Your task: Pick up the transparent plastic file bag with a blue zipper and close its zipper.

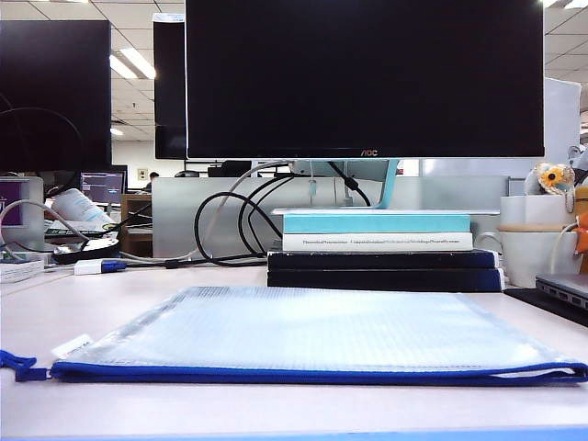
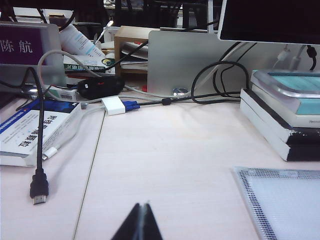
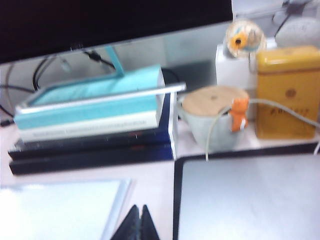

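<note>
The file bag (image 1: 312,331) lies flat on the pale desk, a translucent meshed pouch spanning most of the exterior view. Its dark blue zipper (image 1: 303,374) runs along the near edge, with a blue cord pull (image 1: 16,365) at the left end and a small white tag (image 1: 72,346) beside it. A corner of the file bag (image 2: 287,200) shows in the left wrist view, off to one side of my left gripper (image 2: 142,204), which is shut and empty above bare desk. My right gripper (image 3: 138,206) is also shut and empty, between the file bag's edge (image 3: 65,207) and a laptop. Neither gripper shows in the exterior view.
A stack of books (image 1: 381,253) sits behind the bag under a monitor (image 1: 363,78). A mug (image 3: 212,117), a yellow tin (image 3: 287,92) and a closed laptop (image 3: 250,197) stand at the right. Cables (image 2: 220,82), a loose plug (image 2: 38,190) and a box (image 2: 35,130) crowd the left.
</note>
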